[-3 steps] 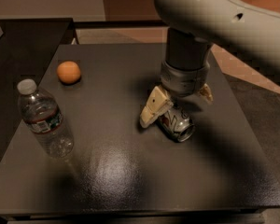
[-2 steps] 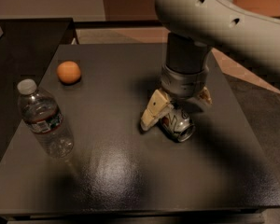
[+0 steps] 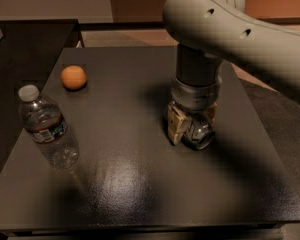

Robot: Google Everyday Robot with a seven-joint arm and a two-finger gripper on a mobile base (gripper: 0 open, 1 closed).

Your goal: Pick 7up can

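Far left on the dark table (image 3: 140,194): clear plastic water bottle (image 3: 46,131) with a white cap, standing up near the edge. A bit to the right and farther back: an orange (image 3: 73,77), by itself, well apart from the bottle. Right of the middle: gripper (image 3: 194,129) pointing straight down from the big pale arm (image 3: 230,24), low over the table top. Tan fingers (image 3: 176,125) closing around the 7up can (image 3: 202,134), not yet squeezing it. Can tipped, shiny round end facing the front.
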